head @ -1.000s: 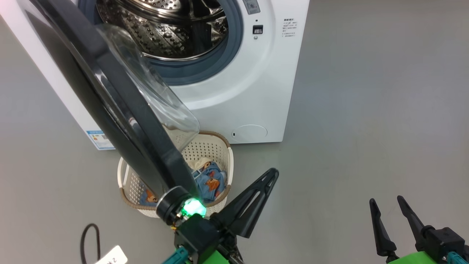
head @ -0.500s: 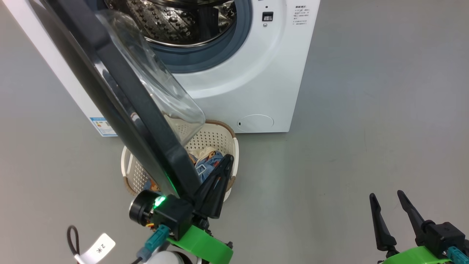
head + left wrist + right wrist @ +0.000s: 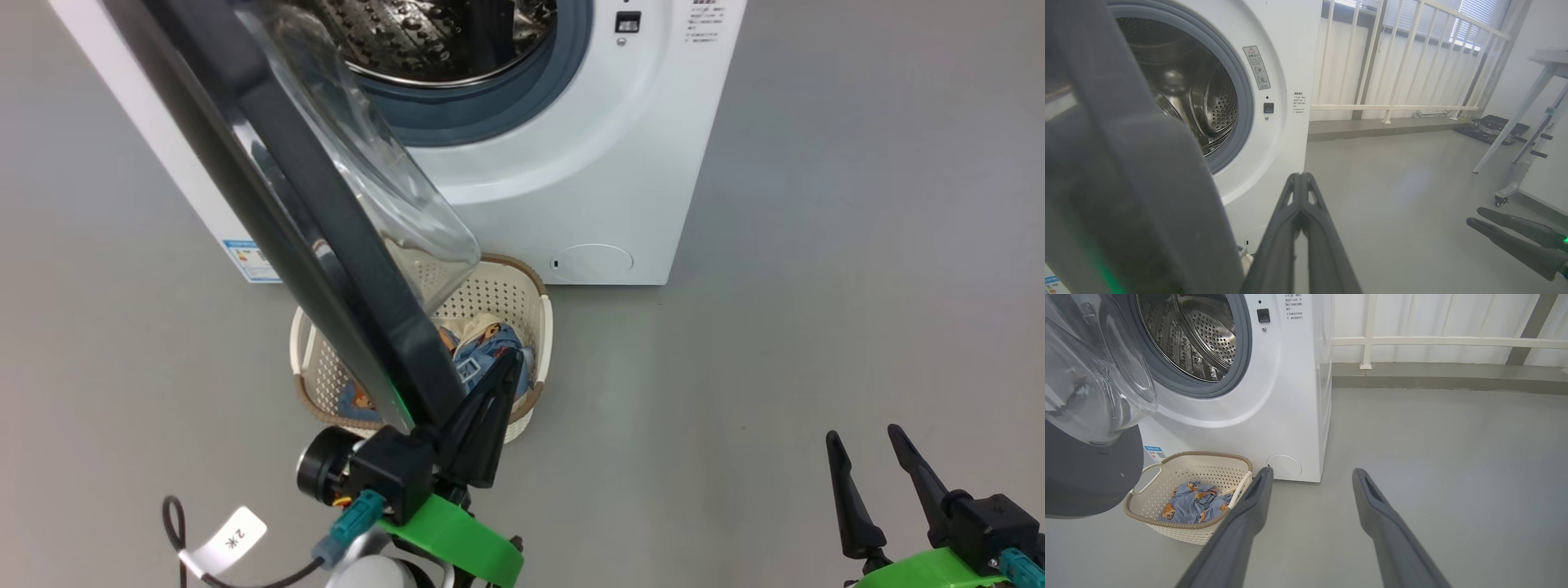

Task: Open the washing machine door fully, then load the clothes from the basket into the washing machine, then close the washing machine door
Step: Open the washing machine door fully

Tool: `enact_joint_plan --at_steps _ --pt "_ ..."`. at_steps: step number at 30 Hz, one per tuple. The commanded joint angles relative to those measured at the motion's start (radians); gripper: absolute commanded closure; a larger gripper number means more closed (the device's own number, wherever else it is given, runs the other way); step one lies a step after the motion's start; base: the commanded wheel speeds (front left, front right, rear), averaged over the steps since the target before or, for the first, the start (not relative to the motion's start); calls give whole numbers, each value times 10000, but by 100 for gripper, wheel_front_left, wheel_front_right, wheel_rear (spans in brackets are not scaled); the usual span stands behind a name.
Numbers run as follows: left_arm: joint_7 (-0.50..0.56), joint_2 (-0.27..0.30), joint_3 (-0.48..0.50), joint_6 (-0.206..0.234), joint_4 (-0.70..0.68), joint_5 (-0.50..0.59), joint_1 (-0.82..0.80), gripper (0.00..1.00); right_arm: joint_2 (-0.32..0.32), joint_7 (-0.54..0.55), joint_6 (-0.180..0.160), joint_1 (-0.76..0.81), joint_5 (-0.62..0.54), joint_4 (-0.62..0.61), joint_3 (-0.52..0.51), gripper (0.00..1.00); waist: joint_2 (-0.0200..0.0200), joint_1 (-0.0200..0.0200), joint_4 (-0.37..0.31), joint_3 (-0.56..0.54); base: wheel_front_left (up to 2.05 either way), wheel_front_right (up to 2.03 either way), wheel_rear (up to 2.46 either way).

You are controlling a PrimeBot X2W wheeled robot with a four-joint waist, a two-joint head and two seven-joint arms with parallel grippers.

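The white washing machine (image 3: 588,163) stands with its steel drum (image 3: 1196,339) exposed. The washing machine door (image 3: 351,253) hangs open toward me, its black rim and clear glass bowl (image 3: 384,188) reaching over the basket (image 3: 490,298). In the cream basket (image 3: 1180,473) on the floor lie the blue printed clothes (image 3: 490,347), also clear in the right wrist view (image 3: 1192,498). My left gripper (image 3: 510,359) is shut on nothing, fingers lying along the inner side of the door's lower edge (image 3: 1126,183). My right gripper (image 3: 864,434) hovers open over bare floor at the lower right.
A black cable with a white tag (image 3: 229,539) hangs from my left arm. A white railing (image 3: 1392,61) runs behind the machine, and table legs on casters (image 3: 1506,155) stand to the right. Grey floor (image 3: 816,245) stretches right of the machine.
My left gripper has swung from pointing up and right to lie against the door's lower edge. The head view has shifted. The right gripper has moved slightly.
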Motion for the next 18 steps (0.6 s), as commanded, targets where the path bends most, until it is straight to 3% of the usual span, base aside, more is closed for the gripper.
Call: enact_joint_plan --at_steps 1,18 --pt "45 43 255 114 -196 -82 -371 100 -131 -120 14 -384 71 -191 249 0 -1 0 105 34 0 0 0" --pt "278 64 593 1157 160 -490 -285 100 -139 -120 14 -389 215 -80 329 0 -1 0 468 25 0 0 0"
